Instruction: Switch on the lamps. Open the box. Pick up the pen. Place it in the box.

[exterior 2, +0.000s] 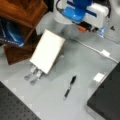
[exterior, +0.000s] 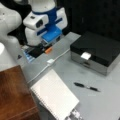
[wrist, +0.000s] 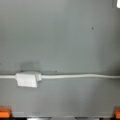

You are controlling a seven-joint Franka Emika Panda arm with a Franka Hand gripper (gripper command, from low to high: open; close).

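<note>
Fingers of the gripper (exterior: 47, 48) hang high over the grey table (exterior: 75, 72), tipped with orange pads (exterior 2: 81, 28); whether they are spread or closed cannot be told from any view. They grip nothing that shows. Directly beneath them, in the wrist view, a white cable (wrist: 80, 76) crosses the table, with a small white switch block (wrist: 27, 79) on it, off to one side of the fingers. This is the nearest thing to the gripper, so the lamp step appears to be the one in hand. To do it well, centre the fingers over the block before pressing, and press straight down so that the cable does not slide.

Further out, the pen (exterior: 86, 86) lies flat on the table, untouched. Beyond it the box (exterior: 96, 50) stands with lid down and white latch (exterior: 85, 55) in front. A white slab (exterior 2: 47, 50) lies well clear.

No lettering or brand can be read.
</note>
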